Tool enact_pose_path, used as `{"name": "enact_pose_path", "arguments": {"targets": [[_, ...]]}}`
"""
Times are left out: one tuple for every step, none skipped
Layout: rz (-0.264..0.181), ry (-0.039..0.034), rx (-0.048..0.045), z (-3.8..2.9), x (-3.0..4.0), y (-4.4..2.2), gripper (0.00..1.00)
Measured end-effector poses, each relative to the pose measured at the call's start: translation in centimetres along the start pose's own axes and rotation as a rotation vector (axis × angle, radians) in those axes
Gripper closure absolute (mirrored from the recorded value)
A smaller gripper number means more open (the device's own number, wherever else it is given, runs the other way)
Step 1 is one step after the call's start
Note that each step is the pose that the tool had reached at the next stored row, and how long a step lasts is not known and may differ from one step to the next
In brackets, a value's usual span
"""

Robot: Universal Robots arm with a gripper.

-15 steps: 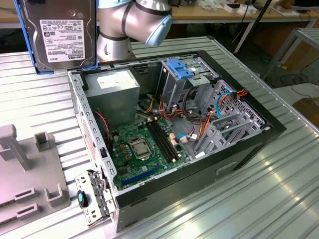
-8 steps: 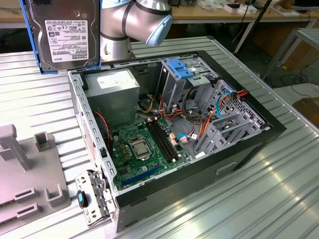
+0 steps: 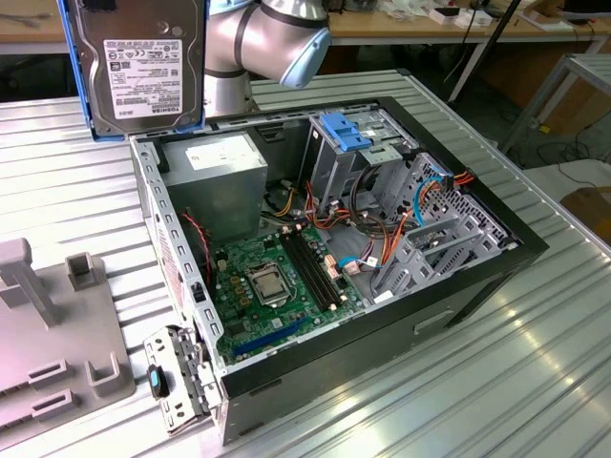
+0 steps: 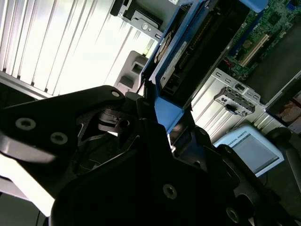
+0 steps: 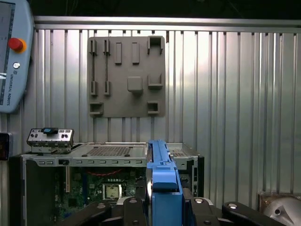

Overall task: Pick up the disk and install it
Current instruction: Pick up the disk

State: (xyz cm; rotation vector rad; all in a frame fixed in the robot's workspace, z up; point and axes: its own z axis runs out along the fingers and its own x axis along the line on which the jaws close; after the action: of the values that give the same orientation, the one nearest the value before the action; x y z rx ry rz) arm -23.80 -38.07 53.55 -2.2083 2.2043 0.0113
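The disk, a dark grey drive with a white label in a bright blue carrier, hangs upright in the air above the far left corner of the open computer case in the exterior view. In the first wrist view my gripper is shut on the disk, whose blue edge stands between the black fingers. The second wrist view shows the disk reaching out from the gripper over the case. Inside the case, a grey metal drive cage carries a blue latch piece.
The silver robot arm stands behind the case. A grey fixture plate with slots and blocks lies on the ribbed metal table at the exterior view's left. A teach pendant lies off the near left of the case.
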Motion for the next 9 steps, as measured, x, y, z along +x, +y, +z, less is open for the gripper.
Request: {"name": "enact_pose_path", "arguments": {"targets": [[0.000,0.0001,0.0000,0.01,0.00,-0.10,0.63],[0.000,0.0001,0.0000,0.02,0.00,-0.29,0.63],[0.000,0.0001,0.0000,0.03,0.00,-0.43,0.63],[0.000,0.0001,0.0000,0.04,0.00,-0.51,0.63],[0.000,0.0001,0.0000,0.06,0.00,-0.69,0.63],[0.000,0.0001,-0.0001,0.07,0.00,-0.78,0.63],[0.000,0.0001,-0.0001,0.08,0.00,-0.92,0.63],[0.000,0.0001,0.0000,0.09,0.00,-1.11,0.63],[0.000,0.0001,0.0000,0.10,0.00,-1.25,0.63]]}}
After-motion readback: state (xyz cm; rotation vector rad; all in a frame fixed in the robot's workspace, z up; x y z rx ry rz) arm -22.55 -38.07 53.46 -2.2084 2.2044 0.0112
